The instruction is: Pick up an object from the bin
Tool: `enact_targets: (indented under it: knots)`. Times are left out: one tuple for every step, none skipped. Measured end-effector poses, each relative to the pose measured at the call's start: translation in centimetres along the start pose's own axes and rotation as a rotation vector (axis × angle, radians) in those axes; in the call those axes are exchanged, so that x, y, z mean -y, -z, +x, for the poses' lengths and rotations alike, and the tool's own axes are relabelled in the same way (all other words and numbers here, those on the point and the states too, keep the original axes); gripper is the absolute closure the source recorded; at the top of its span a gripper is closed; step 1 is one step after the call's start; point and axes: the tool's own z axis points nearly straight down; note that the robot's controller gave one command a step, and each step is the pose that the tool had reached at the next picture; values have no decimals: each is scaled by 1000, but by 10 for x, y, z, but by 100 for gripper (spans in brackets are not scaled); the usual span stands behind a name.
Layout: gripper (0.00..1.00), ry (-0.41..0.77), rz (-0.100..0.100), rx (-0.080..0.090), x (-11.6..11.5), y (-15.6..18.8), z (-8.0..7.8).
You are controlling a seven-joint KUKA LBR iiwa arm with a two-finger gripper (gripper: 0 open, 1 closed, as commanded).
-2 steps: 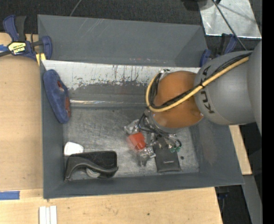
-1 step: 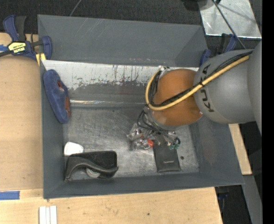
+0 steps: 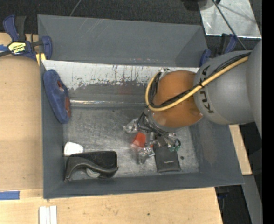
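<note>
Gripper (image 3: 146, 143) down near floor of grey bin (image 3: 127, 41), just 4 o'clock of centre. Small red piece (image 3: 138, 140) at its tip, beside crumpled silvery scrap (image 3: 131, 125). Pincer state: cannot tell. Flat black square (image 3: 167, 162) at 5 o'clock of gripper. Black curved item (image 3: 91, 164) at 8 o'clock of bin.

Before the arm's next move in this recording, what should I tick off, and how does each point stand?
1. The gripper is low inside the bin, right of middle: ok.
2. A thing lies at the gripper: ok, a small red thing, with a flat black rectangle beside it.
3. Red thing held: cannot tell.
4. Other things apart from the gripper: ok; the black curved thing, white lump and blue oval thing lie at the left.
</note>
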Motion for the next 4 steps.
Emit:
enact_targets:
  knots:
    - [0, -46, 2, -3, 99, -1, -17]
    - [0, 478, 0, -6, 117, 74, -19]
    - [0, 705, -5, -9, 141, 0, -33]
    - [100, 703, -5, -5, 140, 3, -35]
